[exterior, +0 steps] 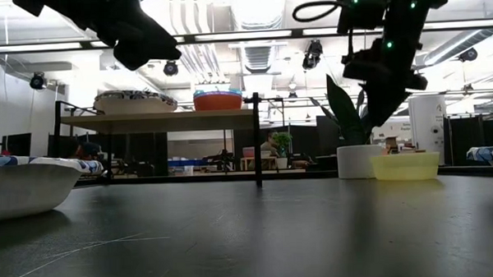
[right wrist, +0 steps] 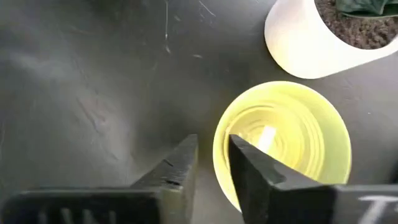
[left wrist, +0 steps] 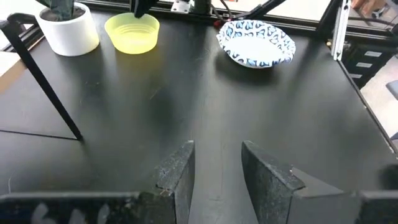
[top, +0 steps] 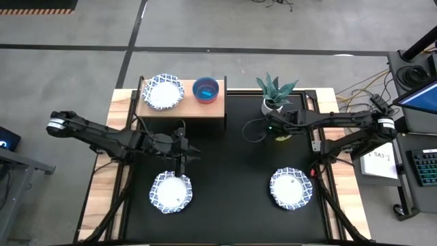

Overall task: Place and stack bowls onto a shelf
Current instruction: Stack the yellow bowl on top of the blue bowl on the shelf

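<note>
Under the right pincer [right wrist: 212,163] sits the yellow-green bowl [right wrist: 283,140].

Lighting bright, even, from overhead. Low view: ceiling strip lights [exterior: 250,7] blown out, room behind washed pale; arms backlit into near-black silhouettes; near counter [exterior: 250,237] soft-focus, showing pale sheen and fine scratches. High view: sharp, soft short shadows under arms on black counter. Left wrist view: broad grey glare across counter, own fingers [left wrist: 177,174] blurred. Right wrist view: yellow-green bowl [right wrist: 298,124] glowing, slightly overexposed; white pot [right wrist: 305,43] bleached; near fingers out of focus.
</note>
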Controlling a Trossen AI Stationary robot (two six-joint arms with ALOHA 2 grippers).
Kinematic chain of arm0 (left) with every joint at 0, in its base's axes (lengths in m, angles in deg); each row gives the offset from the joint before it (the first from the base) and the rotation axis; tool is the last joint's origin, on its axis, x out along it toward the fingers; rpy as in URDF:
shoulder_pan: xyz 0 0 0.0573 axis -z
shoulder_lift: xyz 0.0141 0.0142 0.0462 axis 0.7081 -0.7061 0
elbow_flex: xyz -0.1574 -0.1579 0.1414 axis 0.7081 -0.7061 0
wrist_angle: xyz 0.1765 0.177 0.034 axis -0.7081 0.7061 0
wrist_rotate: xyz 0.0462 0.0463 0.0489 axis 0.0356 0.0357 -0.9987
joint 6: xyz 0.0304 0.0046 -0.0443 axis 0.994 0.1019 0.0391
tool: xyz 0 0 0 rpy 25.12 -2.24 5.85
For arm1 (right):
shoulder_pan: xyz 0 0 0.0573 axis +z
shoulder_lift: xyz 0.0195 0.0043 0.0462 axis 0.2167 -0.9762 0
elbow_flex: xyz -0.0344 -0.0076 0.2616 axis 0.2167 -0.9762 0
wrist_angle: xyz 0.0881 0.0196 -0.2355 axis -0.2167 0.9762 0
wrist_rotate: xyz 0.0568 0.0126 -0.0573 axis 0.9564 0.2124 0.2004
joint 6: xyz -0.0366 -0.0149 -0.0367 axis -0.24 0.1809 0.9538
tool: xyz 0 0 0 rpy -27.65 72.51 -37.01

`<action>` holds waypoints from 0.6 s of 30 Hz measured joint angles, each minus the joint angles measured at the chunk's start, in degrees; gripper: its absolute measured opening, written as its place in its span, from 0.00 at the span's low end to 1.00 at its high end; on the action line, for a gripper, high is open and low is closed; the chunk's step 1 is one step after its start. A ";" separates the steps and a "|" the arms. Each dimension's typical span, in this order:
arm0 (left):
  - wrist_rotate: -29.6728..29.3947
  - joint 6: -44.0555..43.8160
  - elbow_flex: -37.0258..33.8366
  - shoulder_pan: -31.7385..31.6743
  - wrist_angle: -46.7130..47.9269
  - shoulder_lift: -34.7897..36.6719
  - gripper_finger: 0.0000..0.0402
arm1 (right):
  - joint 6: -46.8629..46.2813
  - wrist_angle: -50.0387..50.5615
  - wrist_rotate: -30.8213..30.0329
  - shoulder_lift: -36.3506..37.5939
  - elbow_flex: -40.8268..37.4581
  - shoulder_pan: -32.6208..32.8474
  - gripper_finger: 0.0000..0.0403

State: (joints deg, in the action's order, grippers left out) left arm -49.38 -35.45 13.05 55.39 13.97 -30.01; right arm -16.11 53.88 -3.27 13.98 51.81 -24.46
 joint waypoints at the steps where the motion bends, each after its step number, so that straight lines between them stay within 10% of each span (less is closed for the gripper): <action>1: -0.50 0.20 0.00 0.00 0.03 0.15 0.28 | -0.05 -1.14 0.02 0.00 -0.60 -0.38 0.22; 18: -16.03 -1.99 0.00 0.00 6.06 9.29 0.28 | -7.31 -14.64 -0.05 0.00 -10.36 -2.20 0.33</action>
State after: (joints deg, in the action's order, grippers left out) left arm -65.41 -37.43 13.05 55.39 20.03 -20.72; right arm -23.42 39.25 -3.32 13.98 41.45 -26.66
